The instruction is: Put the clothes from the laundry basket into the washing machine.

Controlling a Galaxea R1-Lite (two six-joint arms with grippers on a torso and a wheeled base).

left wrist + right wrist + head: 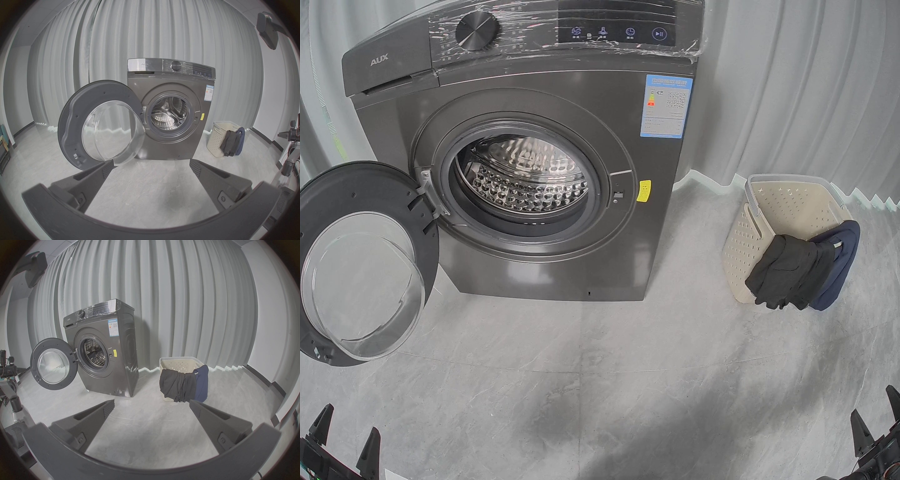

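Clothes (790, 272) drape the basket (794, 206) rim right of the washer (550, 275), nearer my right fingers (93, 418) than my left fingers (90, 178), both spread empty.

Left gripper (151, 166) fingers spread wide above floor; washing machine (175, 84) door (71, 125) open; clothes (230, 143) draped over laundry basket (215, 142).

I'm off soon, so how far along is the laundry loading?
Done: the washer door is open, and the drum looks empty. In hand: nothing; the left end effector and right end effector are open, away from the basket. Left: the black garment and blue garment draped over the basket rim.
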